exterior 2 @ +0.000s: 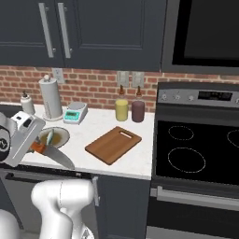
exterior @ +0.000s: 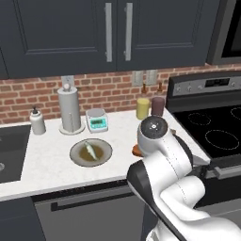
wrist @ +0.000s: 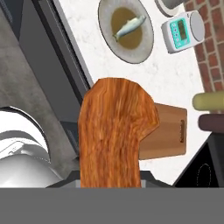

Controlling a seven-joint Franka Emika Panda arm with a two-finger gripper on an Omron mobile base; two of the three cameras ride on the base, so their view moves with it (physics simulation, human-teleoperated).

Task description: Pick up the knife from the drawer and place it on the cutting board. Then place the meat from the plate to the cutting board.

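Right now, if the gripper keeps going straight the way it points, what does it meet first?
Probably the cutting board, though depth is unclear. The gripper holds the knife, whose handle hides much of the hand view; the board lies just beyond it on the counter.

plate [exterior 2: 56, 137] — left of cutting board [exterior 2: 113, 144]

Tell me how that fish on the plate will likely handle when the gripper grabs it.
The fish looks slim and smooth, so probably slippery and light. It lies flat in the plate, so the fingers may scrape the dish. It tapers, so likely safest gripped mid-body.
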